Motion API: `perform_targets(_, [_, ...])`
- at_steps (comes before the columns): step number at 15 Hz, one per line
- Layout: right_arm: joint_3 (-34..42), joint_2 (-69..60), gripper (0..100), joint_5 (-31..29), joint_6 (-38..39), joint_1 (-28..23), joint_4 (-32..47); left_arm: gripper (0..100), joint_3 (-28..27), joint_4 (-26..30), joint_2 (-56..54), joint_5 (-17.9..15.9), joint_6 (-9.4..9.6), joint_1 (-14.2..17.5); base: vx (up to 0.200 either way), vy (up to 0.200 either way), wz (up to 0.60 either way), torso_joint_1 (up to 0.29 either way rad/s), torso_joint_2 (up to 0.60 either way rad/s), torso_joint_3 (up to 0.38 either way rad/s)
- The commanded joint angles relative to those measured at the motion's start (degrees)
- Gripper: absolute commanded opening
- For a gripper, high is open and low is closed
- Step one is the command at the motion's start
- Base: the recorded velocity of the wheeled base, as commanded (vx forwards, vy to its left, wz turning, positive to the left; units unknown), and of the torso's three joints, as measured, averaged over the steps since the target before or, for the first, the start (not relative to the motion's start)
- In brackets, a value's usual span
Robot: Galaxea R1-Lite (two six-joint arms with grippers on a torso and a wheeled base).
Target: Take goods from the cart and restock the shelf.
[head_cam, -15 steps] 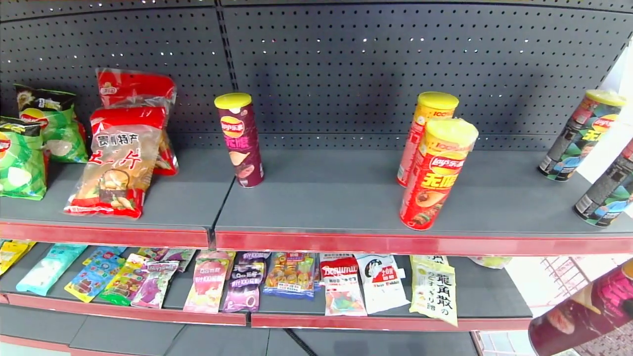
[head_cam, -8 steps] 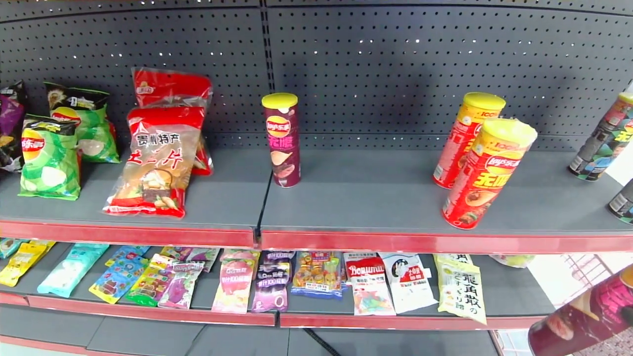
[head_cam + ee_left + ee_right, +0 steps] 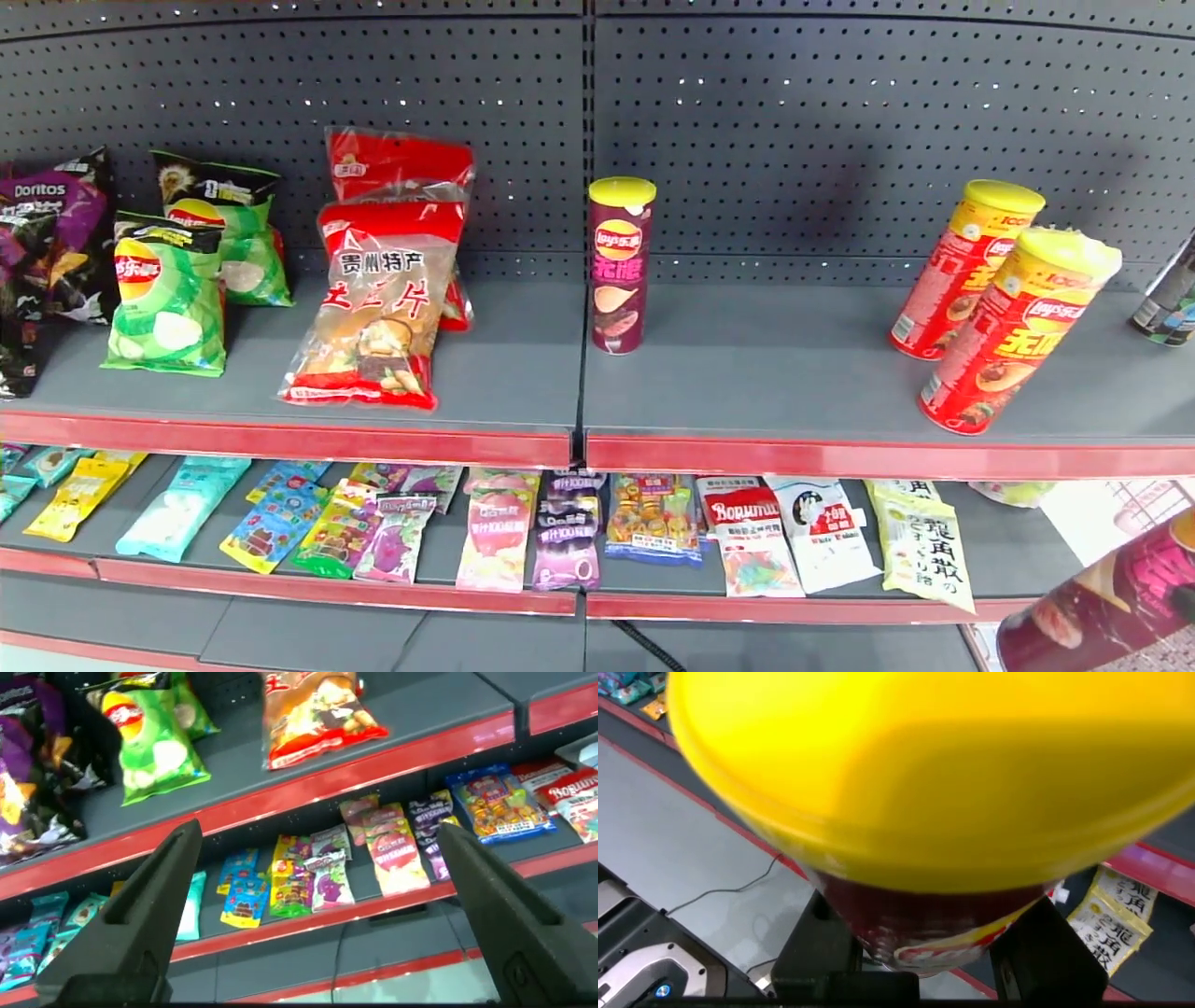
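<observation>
A purple chip can with a yellow lid (image 3: 1102, 597) lies tilted at the lower right of the head view, below the shelf's right end. My right gripper (image 3: 924, 961) is shut on it, and its yellow lid (image 3: 915, 765) looms large in the right wrist view. A matching purple can (image 3: 618, 266) stands upright mid-way along the grey upper shelf (image 3: 747, 373). My left gripper (image 3: 318, 924) is open and holds nothing, facing the lower shelf's small packets (image 3: 392, 840).
Two red cans (image 3: 1013, 336) stand at the shelf's right, with a dark can (image 3: 1167, 299) at the edge. Red snack bags (image 3: 383, 308), green chip bags (image 3: 168, 303) and a dark bag (image 3: 47, 252) fill the left. Bare shelf lies on both sides of the standing purple can.
I have moved sideways to the left, so the whole shelf has slid right in the picture. The held purple can stays at the lower right corner.
</observation>
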Motion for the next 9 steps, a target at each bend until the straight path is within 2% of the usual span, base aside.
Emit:
perform_targets(1, [0.0, 0.0, 0, 0.0, 0.0, 0.0, 0.0, 100, 0.0, 0.0, -0.3, 0.0, 0.36, 0.0, 0.0, 0.0, 0.0, 0.0, 0.0, 0.0])
perform_targets(2, [0.0, 0.0, 0, -0.1, 0.0, 0.0, 0.0, 100, 0.0, 0.0, -0.6, 0.0, 1.15, 0.0, 0.0, 0.0, 0.0, 0.0, 0.0, 0.0])
perform_targets(4, [0.1, 0.0, 0, -0.1, 0.0, 0.0, 0.0, 100, 0.1, 0.1, -0.7, 0.0, 1.59, 0.1, 0.0, 0.0, 0.0, 0.0, 0.0, 0.0])
perform_targets(9, [0.1, -0.2, 0, -0.1, 0.0, 0.0, 0.0, 100, 0.1, 0.1, -0.6, 1.0, 1.68, 0.1, 0.2, 0.0, 0.0, 0.0, 0.0, 0.003])
